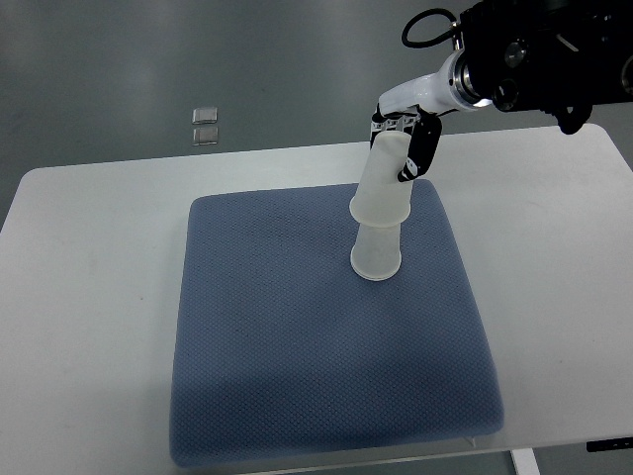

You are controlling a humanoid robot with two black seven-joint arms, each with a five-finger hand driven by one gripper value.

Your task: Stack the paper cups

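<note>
Robot hand [407,148] first: the right one reaches in from the upper right, its dark fingers [423,153] curled around the top of the upper cup [386,183], pinching it near that top end. No left arm shows anywhere in view.

Nearest the camera lies the blue mat [326,376], spread across the white counter [89,297], bare at the front. Further in, at mid-mat, the lower cup [376,252] stands mouth-down, and the upper cup sits over it, also inverted, tilted a little toward the arm, not yet nested square by the look of it.

These cups look light and thin-walled, so I'd judge they crush easily and tip at a nudge; the stiffer closed base is the sensible place to hold, with a gentle squeeze.

Beyond the counter, two small pale squares [206,126] lie on the grey floor.
</note>
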